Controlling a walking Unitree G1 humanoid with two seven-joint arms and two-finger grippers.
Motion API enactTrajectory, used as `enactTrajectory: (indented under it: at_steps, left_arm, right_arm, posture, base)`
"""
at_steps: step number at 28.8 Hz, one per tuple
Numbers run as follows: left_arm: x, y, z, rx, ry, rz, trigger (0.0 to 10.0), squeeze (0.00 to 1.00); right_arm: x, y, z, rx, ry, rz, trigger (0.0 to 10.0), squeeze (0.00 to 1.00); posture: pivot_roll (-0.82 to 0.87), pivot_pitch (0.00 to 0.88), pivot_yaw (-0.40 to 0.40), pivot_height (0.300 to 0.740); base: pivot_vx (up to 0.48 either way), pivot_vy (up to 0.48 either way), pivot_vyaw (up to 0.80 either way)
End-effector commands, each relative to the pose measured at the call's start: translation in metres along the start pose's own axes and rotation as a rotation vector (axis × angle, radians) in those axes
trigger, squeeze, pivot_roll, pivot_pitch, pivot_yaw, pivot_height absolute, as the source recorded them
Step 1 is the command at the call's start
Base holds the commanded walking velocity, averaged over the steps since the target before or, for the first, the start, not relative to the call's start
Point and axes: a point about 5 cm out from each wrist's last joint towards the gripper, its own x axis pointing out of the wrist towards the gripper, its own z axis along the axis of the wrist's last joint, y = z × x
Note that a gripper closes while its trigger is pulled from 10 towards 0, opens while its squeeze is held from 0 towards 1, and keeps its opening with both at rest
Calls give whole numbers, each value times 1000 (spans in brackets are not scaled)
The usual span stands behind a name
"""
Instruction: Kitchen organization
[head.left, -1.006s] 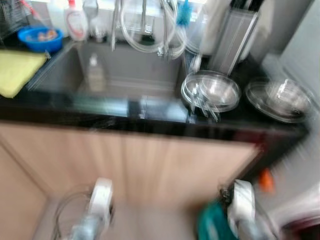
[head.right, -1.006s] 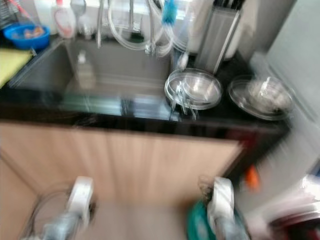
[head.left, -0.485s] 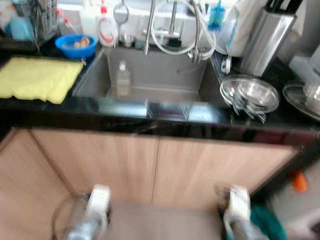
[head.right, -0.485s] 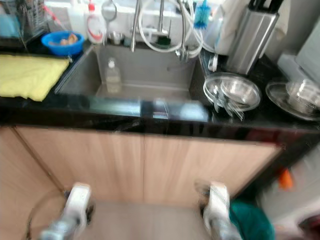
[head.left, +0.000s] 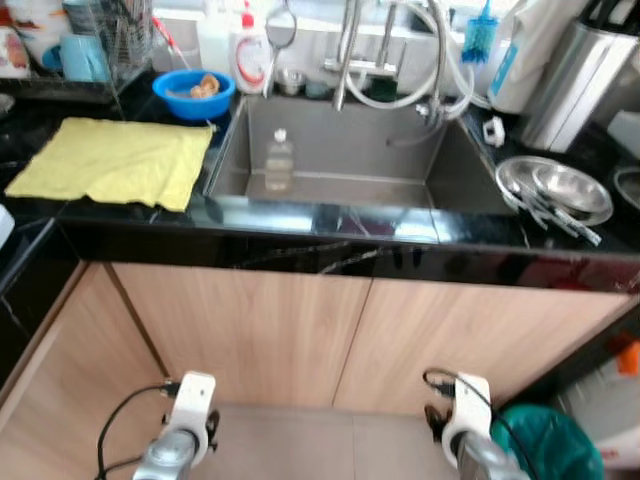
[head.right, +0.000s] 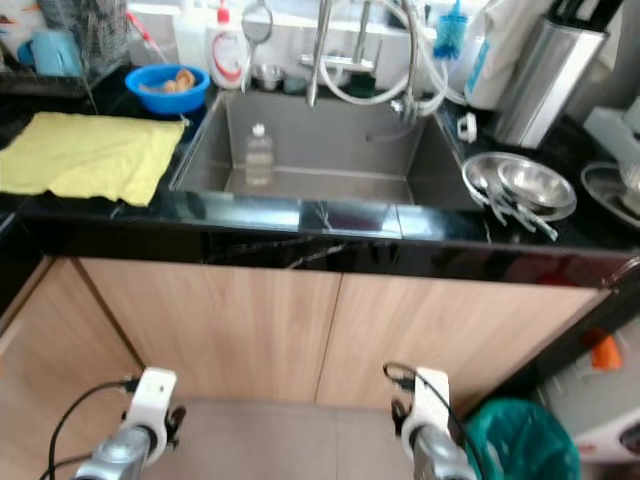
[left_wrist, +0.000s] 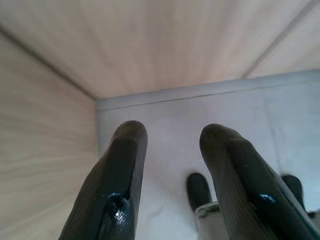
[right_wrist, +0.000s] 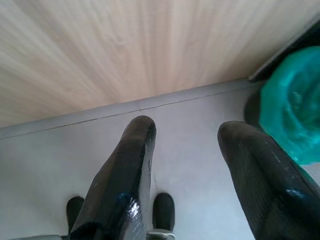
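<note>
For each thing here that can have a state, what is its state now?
Left claw: open, holding nothing.
Right claw: open, holding nothing.
Cabinet doors: closed.
Yellow cloth: spread flat on the counter.
Bottle: upright in the sink, capped.
Blue bowl: holding something.

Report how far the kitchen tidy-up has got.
Nothing looks done yet. Both the left gripper and the right gripper hang open, holding nothing, before the cabinet doors. Left: the bottle in the sink, yellow cloth, steel bowls.
</note>
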Motion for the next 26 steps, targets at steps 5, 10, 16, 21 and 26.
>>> enactTrajectory:
  at_steps: [5, 10, 16, 21, 26]
  left_arm:
    - [0, -2, 1, 35, -1, -11, 10000, 0]
    - [0, -2, 0, 48, 3, -9, 10000, 0]
    - [0, -3, -1, 53, 6, -8, 10000, 0]
    - [0, -3, -1, 53, 7, -2, 10000, 0]
    - [0, -3, -2, 50, 10, -2, 10000, 0]
  right_arm:
    - [0, -7, 4, -21, -11, -18, 10000, 0]
    - [0, -6, 2, 10, -9, -19, 10000, 0]
    - [0, -7, 2, -3, -8, -14, 10000, 0]
    - [-1, -7, 2, -11, -5, -14, 10000, 0]
    - [-1, -7, 2, -13, -4, -14, 10000, 0]
  posture:
    - [123, 0, -100, 740]
    - [122, 0, -96, 740]
    - [122, 0, -97, 740]
    - [122, 0, -98, 740]
    - [122, 0, -99, 740]
  base:
    - [0, 0, 0]
    - [0, -158, 0]
    - [0, -449, 0]
    - [0, -51, 0]
    - [0, 0, 0]
